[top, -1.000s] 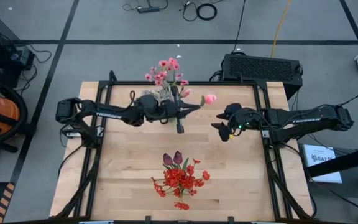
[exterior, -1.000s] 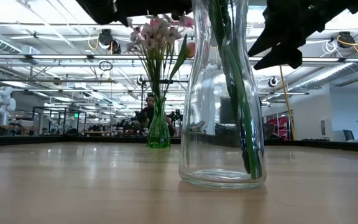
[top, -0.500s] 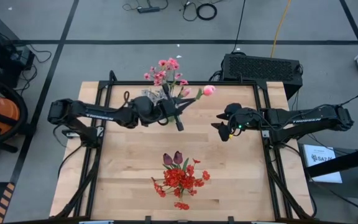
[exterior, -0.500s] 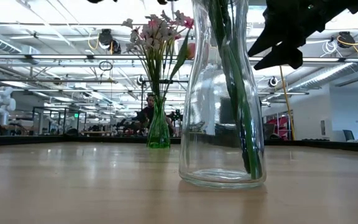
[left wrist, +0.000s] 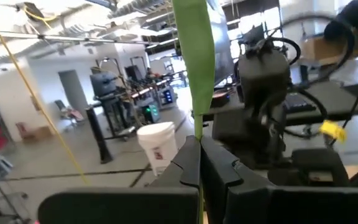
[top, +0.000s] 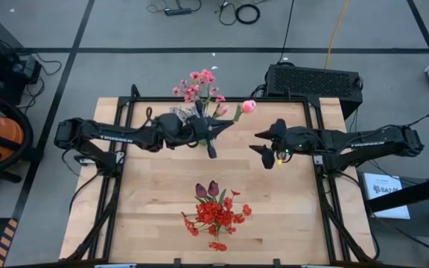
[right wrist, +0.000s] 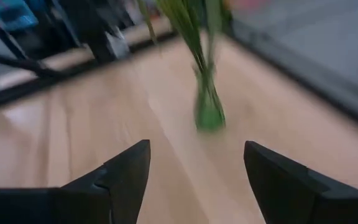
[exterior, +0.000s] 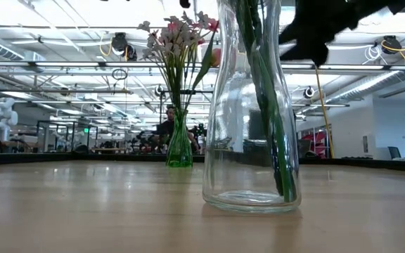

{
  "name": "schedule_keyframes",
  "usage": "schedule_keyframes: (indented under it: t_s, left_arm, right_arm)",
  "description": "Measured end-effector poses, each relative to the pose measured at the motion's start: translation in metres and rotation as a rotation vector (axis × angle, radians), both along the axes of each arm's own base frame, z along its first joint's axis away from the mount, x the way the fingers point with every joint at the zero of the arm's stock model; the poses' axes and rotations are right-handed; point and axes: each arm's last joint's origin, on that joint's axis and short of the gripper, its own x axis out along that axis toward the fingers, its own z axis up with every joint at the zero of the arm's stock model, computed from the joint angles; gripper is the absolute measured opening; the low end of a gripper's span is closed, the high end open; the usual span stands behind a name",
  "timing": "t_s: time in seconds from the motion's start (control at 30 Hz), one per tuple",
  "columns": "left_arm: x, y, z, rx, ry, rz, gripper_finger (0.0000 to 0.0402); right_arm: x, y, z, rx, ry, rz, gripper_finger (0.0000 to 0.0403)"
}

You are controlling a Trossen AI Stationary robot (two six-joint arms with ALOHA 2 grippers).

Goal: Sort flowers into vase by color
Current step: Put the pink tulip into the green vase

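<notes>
Your left gripper (top: 208,132) is clamped on the green stem of the pink bud (top: 249,106), near the table's far edge; the wrist view shows the stem (left wrist: 196,74) pinched between the closed fingers (left wrist: 188,163). You hold it low on the stem, likely so the bloom stays free and the cut end can be steered down among the pink blossoms (top: 199,83) in the green vase (exterior: 179,147). Your right gripper (top: 264,143) hangs just beside it, fingers (right wrist: 126,171) spread wide and holding nothing, facing the green vase (right wrist: 208,109); probably waiting to steady or receive the stem. The red clusters (top: 216,216) and maroon tulips (top: 207,190) already stand together in the clear glass vase (exterior: 252,140) nearer the front, so the colours stay apart. Legible writing: pale lettering on each arm's forearm (top: 113,137), too small to read with certainty.
</notes>
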Motion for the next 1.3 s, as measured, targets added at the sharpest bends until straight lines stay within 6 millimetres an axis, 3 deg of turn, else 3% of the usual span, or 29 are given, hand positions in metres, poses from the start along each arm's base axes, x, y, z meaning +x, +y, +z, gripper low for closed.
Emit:
schedule_keyframes:
  t_s: [0.2,0.4,0.6,0.8,1.13,1.3]
  left_arm:
    - [0.0,0.0,-0.001,-0.095,-0.004,-0.023,0.0]
    - [0.001,0.0,-0.005,-0.155,0.017,-0.032,0.0]
    - [0.001,0.0,-0.008,-0.181,0.047,-0.038,0.0]
    - [0.001,0.0,-0.01,-0.182,0.06,-0.037,0.0]
    - [0.002,-0.001,-0.013,-0.183,0.091,-0.037,0.0]
    - [0.002,0.0,-0.015,-0.185,0.116,-0.034,0.0]
  right_arm:
    - [0.0,-0.003,0.038,-0.223,-0.295,-0.031,0.0251]
    - [-0.004,-0.008,0.059,-0.268,-0.489,0.008,0.0244]
    - [0.023,-0.013,0.047,-0.26,-0.434,0.073,0.0208]
    - [0.046,-0.017,0.054,-0.301,-0.428,0.144,0.0183]
    - [0.053,-0.026,0.064,-0.291,-0.454,0.195,0.0156]
    - [0.053,-0.027,0.064,-0.29,-0.45,0.196,0.0116]
